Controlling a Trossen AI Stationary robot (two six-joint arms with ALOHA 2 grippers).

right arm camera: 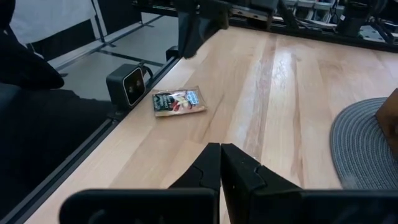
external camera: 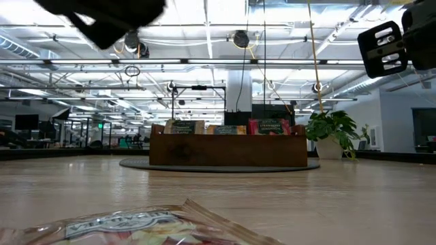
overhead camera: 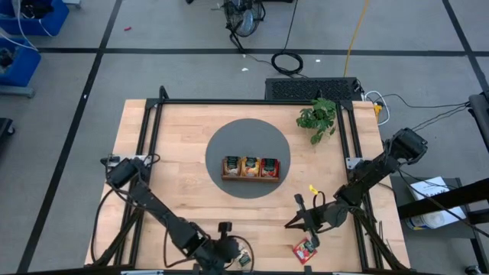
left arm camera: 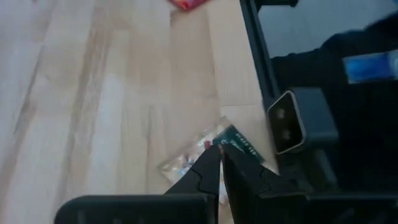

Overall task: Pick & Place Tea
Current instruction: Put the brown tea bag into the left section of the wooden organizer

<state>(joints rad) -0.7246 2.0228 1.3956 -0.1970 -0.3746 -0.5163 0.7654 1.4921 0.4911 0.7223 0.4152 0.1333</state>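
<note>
At the bottom centre of the high view the left gripper (overhead camera: 243, 258) hangs shut above a pale tea packet (left arm camera: 208, 149) beside the low camera (left arm camera: 288, 121), while the right gripper (overhead camera: 293, 224) hangs pressed together near a red packet (overhead camera: 305, 249).

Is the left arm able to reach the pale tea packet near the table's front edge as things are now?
Probably yes. The left gripper hangs right over the pale tea packet with nothing between them, but its fingers are shut and must open first.
</note>
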